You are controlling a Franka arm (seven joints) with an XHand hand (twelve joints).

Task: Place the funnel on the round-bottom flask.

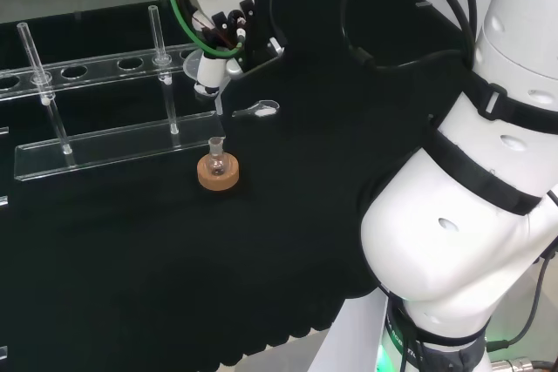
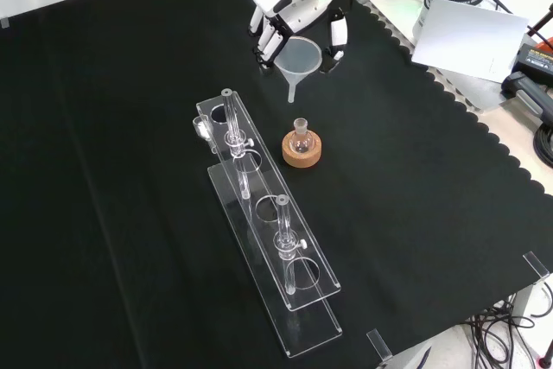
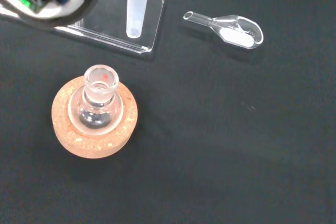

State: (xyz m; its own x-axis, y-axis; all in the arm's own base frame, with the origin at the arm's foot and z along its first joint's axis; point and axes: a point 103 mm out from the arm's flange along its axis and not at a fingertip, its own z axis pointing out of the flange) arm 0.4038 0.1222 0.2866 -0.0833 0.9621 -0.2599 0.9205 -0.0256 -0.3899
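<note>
A small round-bottom flask (image 2: pixel 301 136) stands upright on a cork ring (image 2: pixel 303 150) in the middle of the cloth, its neck open. The hand (image 2: pixel 298 8) hangs above and behind it in the front view, fingers curled round the rim of a white translucent funnel (image 2: pixel 300 60) whose stem points down. In the head view the funnel (image 1: pixel 209 73) is held up and slightly left of the flask (image 1: pixel 217 160). In the wrist view the funnel stem (image 3: pixel 135 14) ends short of the flask mouth (image 3: pixel 101 78), offset to one side.
A clear acrylic tube rack (image 2: pixel 263 213) with two upright glass tubes lies left of the flask in the front view. A small clear scoop (image 3: pixel 229 25) lies on the cloth near the flask. The cloth's scalloped edge (image 2: pixel 484 127) runs along the right.
</note>
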